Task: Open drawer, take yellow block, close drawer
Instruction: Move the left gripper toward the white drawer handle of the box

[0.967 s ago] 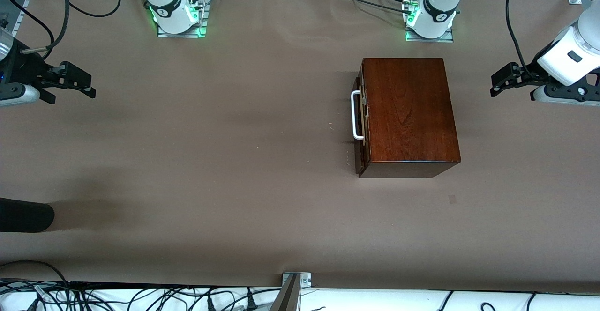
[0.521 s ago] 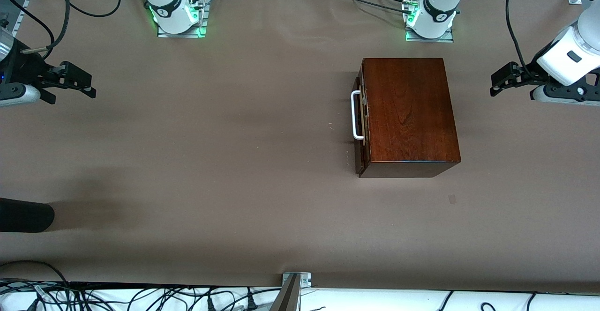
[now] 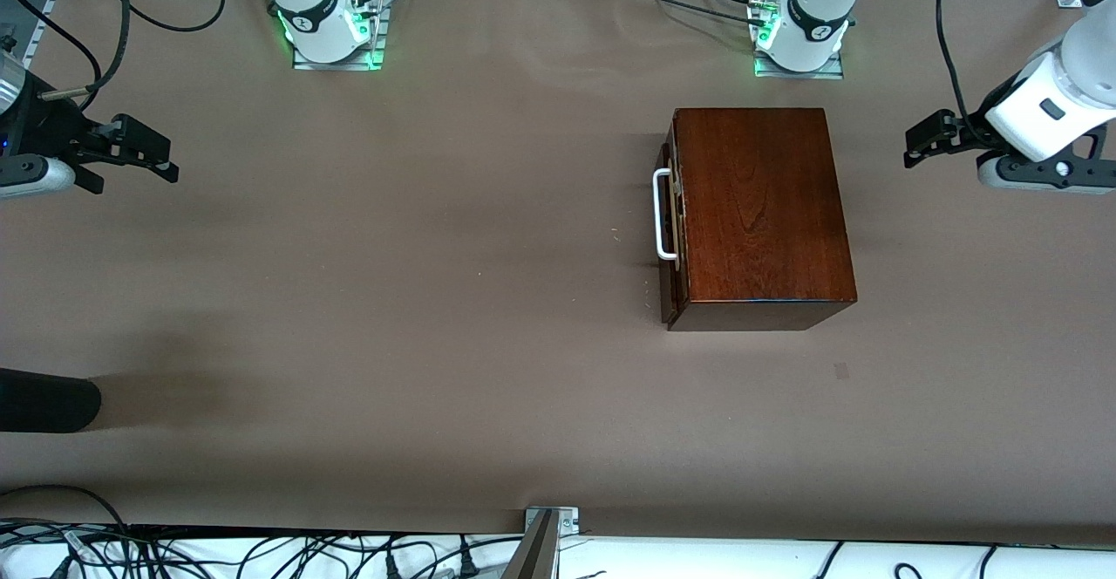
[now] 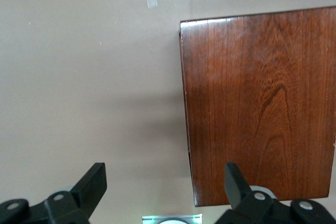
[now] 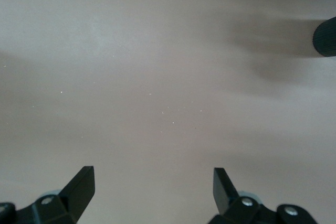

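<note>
Dark-wood drawer (image 3: 670,239) with white loop handle (image 3: 663,215) is seen shut in glossy mahogany box (image 3: 760,213), at 2 o'clock from the table's centre. Yellow block unseen. Left gripper (image 3: 915,145) and right gripper (image 3: 157,160) are held wide. A skewed pull risks dragging the box.

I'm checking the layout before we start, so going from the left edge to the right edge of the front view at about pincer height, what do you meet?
Right pincer → bare table → white loop handle → drawer front → wooden box → left pincer.
</note>
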`<action>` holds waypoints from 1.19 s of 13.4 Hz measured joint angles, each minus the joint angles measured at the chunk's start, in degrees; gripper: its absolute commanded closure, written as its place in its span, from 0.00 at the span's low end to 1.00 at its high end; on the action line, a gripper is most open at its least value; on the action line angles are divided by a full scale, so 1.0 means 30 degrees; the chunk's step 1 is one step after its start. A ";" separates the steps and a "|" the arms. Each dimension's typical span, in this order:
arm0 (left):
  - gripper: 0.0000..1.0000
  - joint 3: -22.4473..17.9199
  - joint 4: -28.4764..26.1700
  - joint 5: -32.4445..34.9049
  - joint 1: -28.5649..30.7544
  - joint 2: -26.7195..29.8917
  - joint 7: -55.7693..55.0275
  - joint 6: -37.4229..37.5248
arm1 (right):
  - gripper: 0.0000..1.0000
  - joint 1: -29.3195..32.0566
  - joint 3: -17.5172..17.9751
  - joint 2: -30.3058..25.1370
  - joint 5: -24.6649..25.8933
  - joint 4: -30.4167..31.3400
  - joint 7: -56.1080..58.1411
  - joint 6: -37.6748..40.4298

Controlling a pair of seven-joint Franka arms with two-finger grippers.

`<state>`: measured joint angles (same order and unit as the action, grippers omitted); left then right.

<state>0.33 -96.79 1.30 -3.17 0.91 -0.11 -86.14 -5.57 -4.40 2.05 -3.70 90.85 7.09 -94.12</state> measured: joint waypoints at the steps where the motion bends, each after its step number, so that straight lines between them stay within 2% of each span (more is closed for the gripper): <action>1: 0.00 0.0073 0.0001 0.0000 -0.0003 -0.0082 -0.0020 0.0078 | 0.00 0.0000 0.0000 0.0000 0.0001 0.0000 0.0000 0.0000; 3: 0.00 0.0338 0.0002 0.0000 -0.0010 -0.0250 -0.0048 0.0103 | 0.00 0.0000 0.0000 0.0000 0.0001 0.0000 0.0000 0.0000; 6: 0.00 0.1422 0.0150 -0.0001 -0.0060 -0.0462 -0.0724 0.0099 | 0.00 0.0000 0.0000 0.0000 0.0003 -0.0001 0.0000 0.0001; 9: 0.00 0.3850 0.0639 -0.0002 -0.0153 -0.0966 -0.3534 -0.0286 | 0.00 0.0000 0.0000 0.0000 0.0003 -0.0003 0.0000 0.0001; 12: 0.00 0.6332 0.0715 -0.0002 -0.0292 -0.2157 -0.6752 -0.2139 | 0.00 0.0000 -0.0001 0.0000 0.0003 -0.0009 0.0000 0.0003; 16: 0.00 0.8534 0.0700 0.0825 -0.0923 -0.4630 -1.0085 -0.4050 | 0.00 -0.0001 -0.0001 0.0001 0.0004 -0.0013 0.0000 0.0017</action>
<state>25.94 -94.70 3.77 -5.94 -12.98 -30.37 -98.29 -5.57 -4.40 2.05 -3.69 90.82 7.09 -94.07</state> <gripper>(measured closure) 0.000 0.000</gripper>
